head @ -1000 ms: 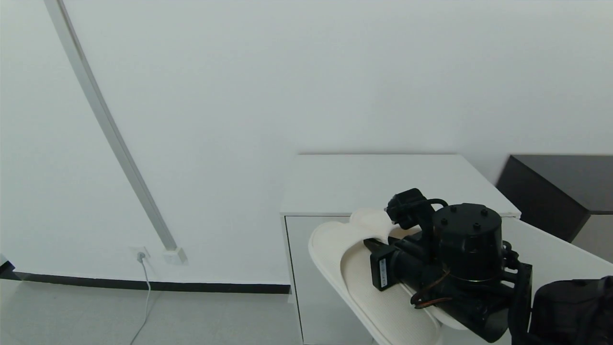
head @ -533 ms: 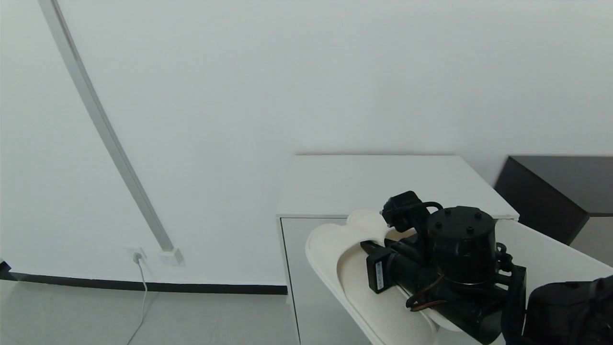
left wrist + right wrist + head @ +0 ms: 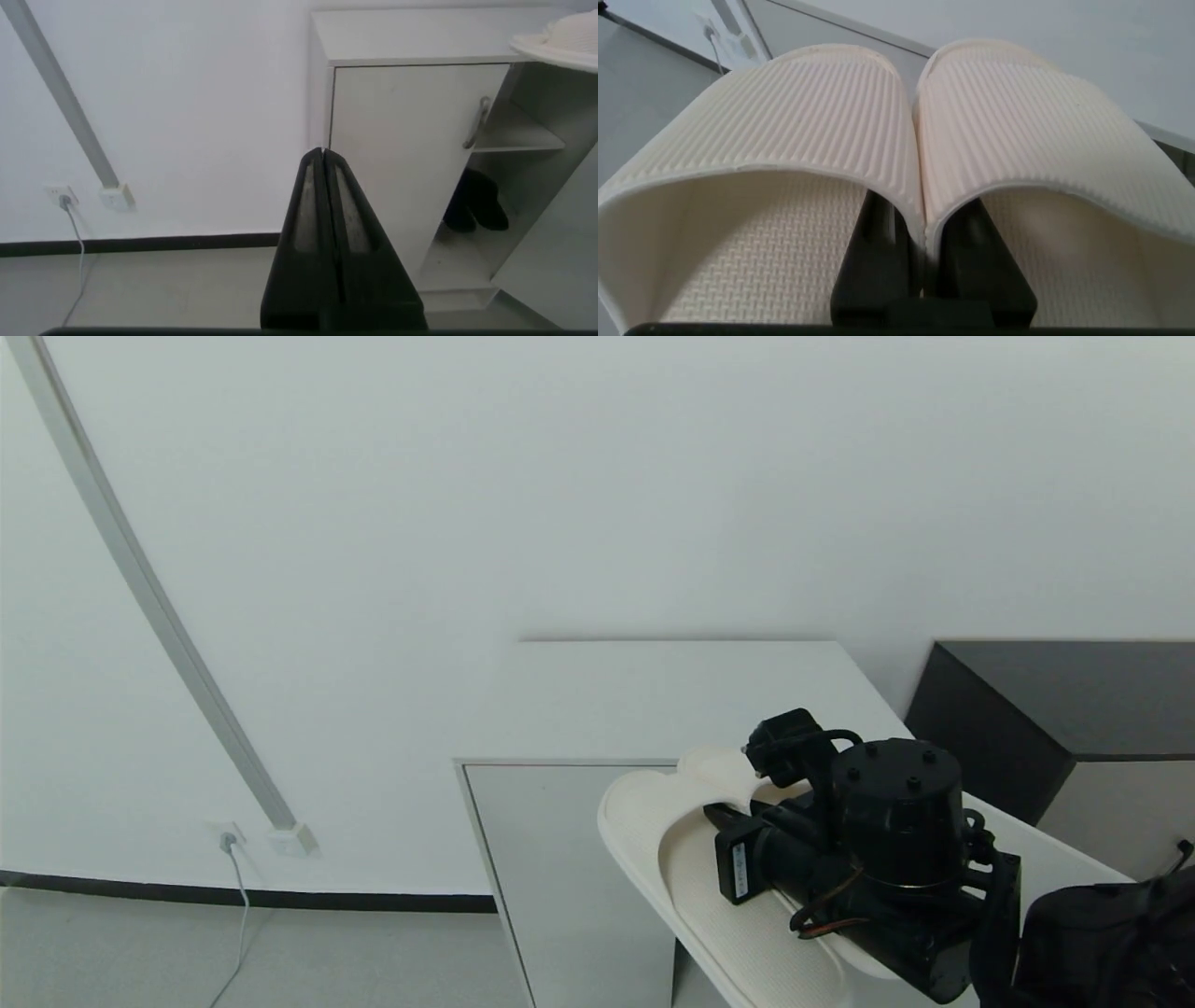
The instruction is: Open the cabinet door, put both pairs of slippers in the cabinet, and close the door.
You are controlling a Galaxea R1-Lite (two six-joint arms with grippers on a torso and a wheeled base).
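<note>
My right gripper is shut on a pair of cream ribbed slippers, pinching their two inner walls together. In the head view the cream slippers hang in front of the white cabinet, level with its top edge. The cabinet's left door, with a metal handle, is closed, and the right side stands open. It shows a shelf and a dark pair of slippers on the lower level. My left gripper is shut on nothing, held low and back from the cabinet.
A dark cabinet stands to the right of the white one. A white panel juts toward me beside my right arm. On the left are a bare white wall, a slanted metal conduit, a wall socket with a cable and open grey floor.
The whole head view has shifted, so the cabinet now sits further left in the picture and more of the dark cabinet shows. My right arm and the slippers keep their place in the picture.
</note>
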